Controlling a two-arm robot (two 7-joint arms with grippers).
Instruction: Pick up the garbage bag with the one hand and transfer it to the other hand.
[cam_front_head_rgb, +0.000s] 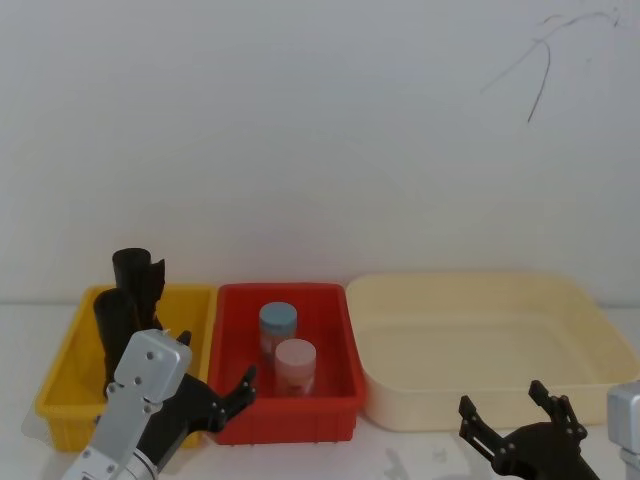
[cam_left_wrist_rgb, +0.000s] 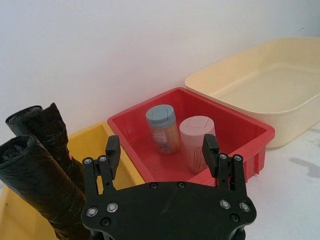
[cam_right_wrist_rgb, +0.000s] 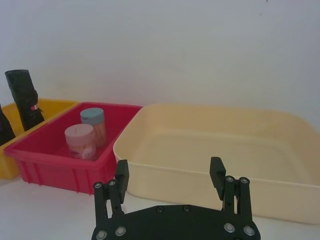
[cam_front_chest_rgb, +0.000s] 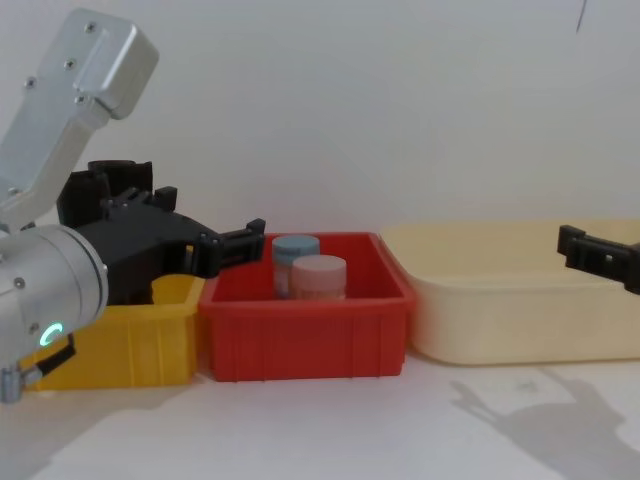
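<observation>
— Where is the garbage bag (cam_left_wrist_rgb: 40, 187)?

— It stands upright in the yellow bin (cam_front_head_rgb: 60, 385), with a second black roll (cam_left_wrist_rgb: 50, 130) just behind it.

— And your left gripper (cam_left_wrist_rgb: 161, 152)?

— It hangs over the front of the yellow bin, by the wall shared with the red bin (cam_front_head_rgb: 290, 415). Its fingers are spread wide and hold nothing. The bag is near, not touched.

— The right one?

— My right gripper (cam_front_head_rgb: 503, 400) sits low before the cream tray (cam_front_head_rgb: 400, 400), fingers spread too, holding nothing.
</observation>
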